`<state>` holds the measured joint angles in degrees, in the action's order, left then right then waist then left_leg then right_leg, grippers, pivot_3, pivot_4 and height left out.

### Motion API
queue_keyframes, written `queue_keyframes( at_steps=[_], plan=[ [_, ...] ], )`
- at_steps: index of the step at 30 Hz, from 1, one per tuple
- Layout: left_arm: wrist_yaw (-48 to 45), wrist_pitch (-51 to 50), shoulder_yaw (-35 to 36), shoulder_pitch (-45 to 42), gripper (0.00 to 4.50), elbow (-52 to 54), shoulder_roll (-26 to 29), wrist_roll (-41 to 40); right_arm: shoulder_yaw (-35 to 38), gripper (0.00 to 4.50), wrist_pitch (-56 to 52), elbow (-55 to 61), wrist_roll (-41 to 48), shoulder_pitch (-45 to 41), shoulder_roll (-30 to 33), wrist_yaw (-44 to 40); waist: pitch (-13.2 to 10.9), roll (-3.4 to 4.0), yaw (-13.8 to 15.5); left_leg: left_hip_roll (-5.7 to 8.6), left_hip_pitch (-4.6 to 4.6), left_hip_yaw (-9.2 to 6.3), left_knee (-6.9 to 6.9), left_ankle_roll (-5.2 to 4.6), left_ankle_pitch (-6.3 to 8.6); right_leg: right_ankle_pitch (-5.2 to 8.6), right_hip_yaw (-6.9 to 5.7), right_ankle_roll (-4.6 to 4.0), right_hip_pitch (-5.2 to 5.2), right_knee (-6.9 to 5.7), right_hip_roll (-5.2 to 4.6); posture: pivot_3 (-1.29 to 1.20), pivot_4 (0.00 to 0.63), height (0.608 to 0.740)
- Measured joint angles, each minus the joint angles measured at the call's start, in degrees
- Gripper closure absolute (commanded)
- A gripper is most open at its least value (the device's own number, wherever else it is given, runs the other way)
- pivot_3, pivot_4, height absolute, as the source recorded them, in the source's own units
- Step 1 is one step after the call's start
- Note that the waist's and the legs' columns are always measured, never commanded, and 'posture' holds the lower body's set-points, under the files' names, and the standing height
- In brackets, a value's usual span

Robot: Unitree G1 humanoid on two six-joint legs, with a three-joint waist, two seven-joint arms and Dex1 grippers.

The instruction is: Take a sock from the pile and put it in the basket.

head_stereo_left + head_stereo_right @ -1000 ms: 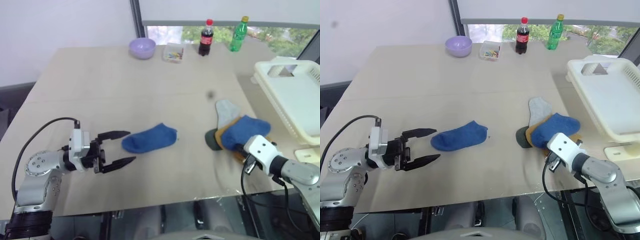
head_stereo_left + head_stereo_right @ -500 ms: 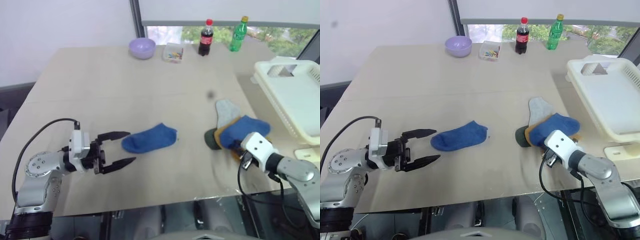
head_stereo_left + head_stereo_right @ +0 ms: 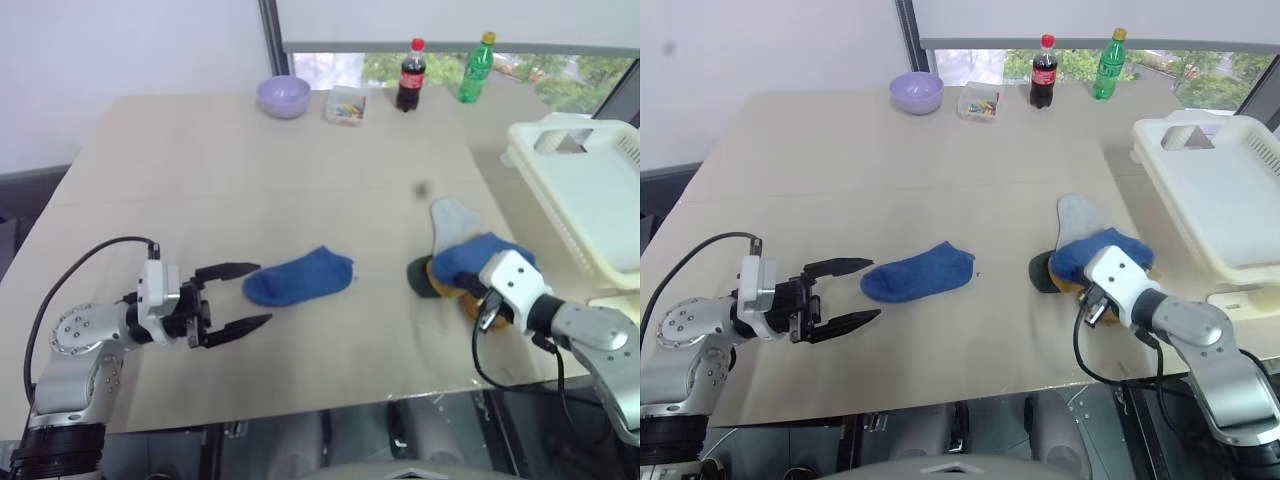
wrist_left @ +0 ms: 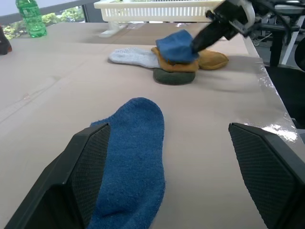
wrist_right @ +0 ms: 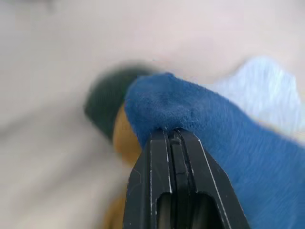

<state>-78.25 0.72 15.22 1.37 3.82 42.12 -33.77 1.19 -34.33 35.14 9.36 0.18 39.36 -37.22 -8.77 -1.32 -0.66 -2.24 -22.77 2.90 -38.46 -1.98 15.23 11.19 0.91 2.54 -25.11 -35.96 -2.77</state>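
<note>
Socks at the table's (image 3: 200,170) right edge have just shifted: your right gripper (image 5: 172,136) has clamped its jaws on the pile's (image 3: 445,270) top blue sock (image 3: 468,254), bunching it, while your left gripper (image 3: 238,297) stays apart.

1. The two eye views look forward and down from the head over the table (image 3: 300,190), sharing nearly the whole scene.
2. The left wrist view looks low across the tabletop at the pile (image 4: 174,55).
3. The right wrist view sits right against that pile.
</note>
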Motion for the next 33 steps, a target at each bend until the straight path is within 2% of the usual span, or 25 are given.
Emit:
queue_keyframes(
  at_steps=[7,10,19,22,26,27,28,30,32,33],
  plan=[
    [0.3,0.3,0.0,0.2,0.26,-0.1,-0.1,0.0,1.3,4.44,-6.6,0.8,5.1,-4.6,-2.5,1.2,0.0,-0.02,0.1,0.01,-0.03,0.0,0.0,0.0,0.0,-0.01,0.0,-0.02,0.01,0.02,-0.02,0.0,0.15,0.74],
    [0.5,0.6,0.0,0.2,0.26,-0.1,-0.4,0.0,-0.8,4.44,-9.3,-2.6,5.4,-10.4,-5.8,3.0,0.0,-0.03,-0.3,-0.01,0.04,0.0,-0.02,0.0,0.0,-0.02,0.05,-0.01,0.01,-0.03,0.01,0.0,0.15,0.74],
    [0.7,1.1,-0.2,-1.0,0.26,-0.8,-0.7,0.8,-12.4,4.44,-8.0,-27.4,2.7,-30.6,-20.0,5.7,0.0,0.01,-0.1,-0.04,-0.1,-0.03,-0.02,-0.01,-0.01,-0.2,0.0,-0.33,-0.08,-0.09,0.1,0.0,0.15,0.74],
    [0.9,1.4,-0.1,-1.1,0.26,-2.2,-0.8,1.1,-13.1,4.44,-4.1,-44.7,1.1,-41.4,-30.0,7.7,0.0,0.0,-0.9,-0.04,-0.12,0.07,-0.01,-0.01,-0.01,-0.23,0.07,-0.32,-0.12,-0.06,0.09,0.0,0.15,0.74],
    [1.2,2.0,0.0,-1.2,0.26,-2.2,-0.9,1.1,-13.7,3.26,1.9,-59.4,-0.2,-50.4,-38.9,9.2,0.0,0.02,-1.5,-0.05,-0.11,-0.03,0.05,-0.01,-0.01,-0.32,-0.02,-0.17,-0.13,-0.15,0.1,0.0,0.15,0.74],
    [1.5,2.1,0.0,-1.2,0.26,-2.2,-0.9,1.1,-13.3,2.71,4.4,-63.7,-0.4,-52.8,-41.4,10.7,-0.1,0.04,-1.6,-0.05,-0.15,-0.03,0.05,0.0,-0.01,-0.33,-0.02,-0.15,-0.17,-0.15,0.09,0.0,0.15,0.74],
    [1.9,2.1,0.0,-1.3,0.26,-2.2,-0.9,1.1,-12.6,2.34,6.2,-66.1,-0.7,-54.3,-42.8,11.8,-0.1,0.04,-1.6,-0.05,-0.19,-0.03,0.06,0.0,-0.01,-0.34,-0.02,-0.15,-0.2,-0.16,0.09,0.0,0.15,0.74],
    [2.7,1.9,0.0,-1.9,0.26,-2.2,-0.9,1.1,-11.7,1.34,9.6,-67.8,-0.9,-55.9,-44.2,12.8,-0.1,0.05,-1.3,-0.02,-0.25,-0.09,0.06,0.01,-0.01,-0.34,-0.09,-0.14,-0.2,-0.14,0.01,0.0,0.15,0.74],
    [3.4,1.5,0.1,-2.5,0.26,-2.2,-0.9,1.0,-11.2,0.52,10.5,-67.2,-0.9,-55.8,-43.5,12.6,-0.1,0.05,-1.2,0.01,-0.26,-0.07,0.06,0.01,-0.01,-0.34,-0.09,-0.14,-0.19,-0.09,-0.1,0.0,0.15,0.74],
    [3.7,1.0,0.1,-3.1,0.26,-2.2,-0.9,1.0,-10.9,0.52,10.5,-65.2,-1.0,-54.3,-42.4,12.3,-0.1,0.04,-1.2,0.03,-0.26,-0.06,0.06,0.01,-0.01,-0.34,-0.07,-0.14,-0.18,-0.06,-0.11,0.0,0.15,0.74]
  ],
)
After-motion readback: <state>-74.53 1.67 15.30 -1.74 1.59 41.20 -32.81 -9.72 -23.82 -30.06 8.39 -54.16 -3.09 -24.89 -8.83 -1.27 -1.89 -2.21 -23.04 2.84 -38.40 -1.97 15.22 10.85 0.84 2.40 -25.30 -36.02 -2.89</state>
